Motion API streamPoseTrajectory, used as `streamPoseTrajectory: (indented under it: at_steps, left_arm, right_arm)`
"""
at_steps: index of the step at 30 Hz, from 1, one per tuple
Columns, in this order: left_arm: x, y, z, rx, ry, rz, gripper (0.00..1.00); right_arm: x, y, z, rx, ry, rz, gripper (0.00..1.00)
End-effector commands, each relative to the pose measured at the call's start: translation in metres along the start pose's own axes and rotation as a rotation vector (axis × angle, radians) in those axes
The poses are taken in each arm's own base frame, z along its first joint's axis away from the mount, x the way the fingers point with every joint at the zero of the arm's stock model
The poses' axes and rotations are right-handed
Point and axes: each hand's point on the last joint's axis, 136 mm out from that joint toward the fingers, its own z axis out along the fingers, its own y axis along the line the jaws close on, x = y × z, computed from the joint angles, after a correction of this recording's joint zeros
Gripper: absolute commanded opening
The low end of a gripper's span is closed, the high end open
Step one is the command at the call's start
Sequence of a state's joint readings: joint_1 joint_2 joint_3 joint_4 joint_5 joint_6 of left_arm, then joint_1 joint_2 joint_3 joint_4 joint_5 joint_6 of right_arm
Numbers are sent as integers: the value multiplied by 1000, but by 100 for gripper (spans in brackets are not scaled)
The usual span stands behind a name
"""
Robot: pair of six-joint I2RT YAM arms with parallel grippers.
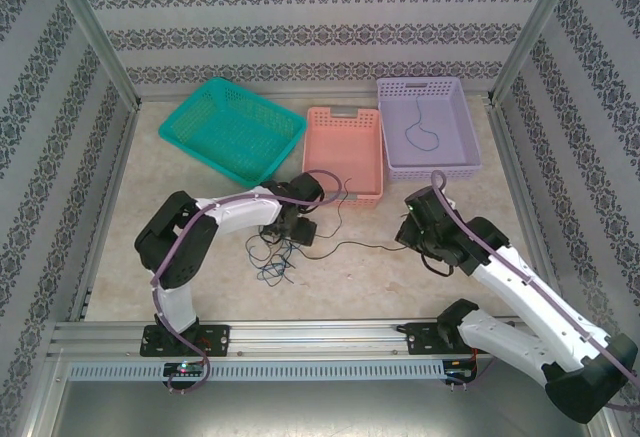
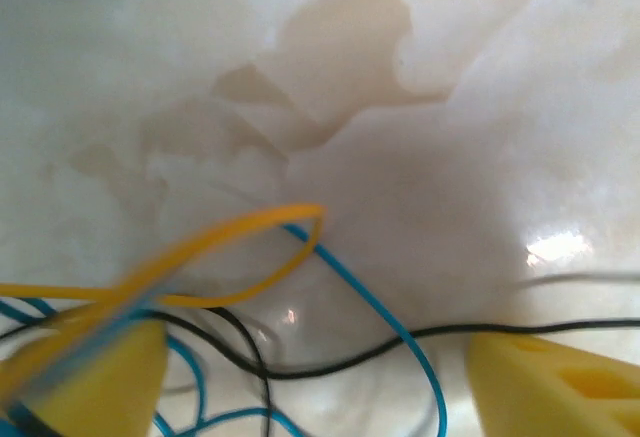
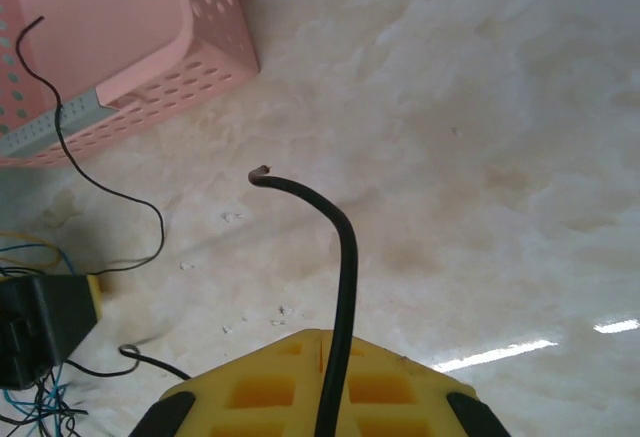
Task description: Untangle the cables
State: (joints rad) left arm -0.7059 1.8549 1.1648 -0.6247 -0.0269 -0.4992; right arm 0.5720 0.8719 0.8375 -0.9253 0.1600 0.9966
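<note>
One cable is in the purple basket; right pincer clamps a black cable, left pincer gapes over the unsorted knot.

Probably a robot lab cell: aluminium frame, patterned wall panels, marble-look table.

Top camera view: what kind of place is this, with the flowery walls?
Probably a robot test booth: patterned panels in a metal frame box in a table, two robot arms are bolted at its edge, and baskets sit near tangled cables.
</note>
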Motion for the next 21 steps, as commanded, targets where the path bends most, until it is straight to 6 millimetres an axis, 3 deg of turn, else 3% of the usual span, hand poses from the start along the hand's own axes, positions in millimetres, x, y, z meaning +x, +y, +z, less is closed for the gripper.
streamPoseTrajectory:
  at_steps: [1, 4, 5, 15, 21]
  left_arm:
    - [25, 35, 15, -184, 67, -67, 60]
    - [37, 65, 5, -293, 57, -128, 23]
    - [40, 75, 1, -316, 51, -152, 19]
    - [74, 160, -16, -418, 86, -361, 21]
    - [81, 176, -22, -409, 73, -412, 19]
  right_arm:
    - [-12, -20, -17, 65, -61, -13, 0]
    - [-27, -31, -34, 93, -129, -14, 0]
    - [-32, -35, -38, 104, -145, -11, 0]
    - [-102, -47, -81, 155, -303, 71, 0]
    - [-148, -47, -123, 183, -439, 91, 0]
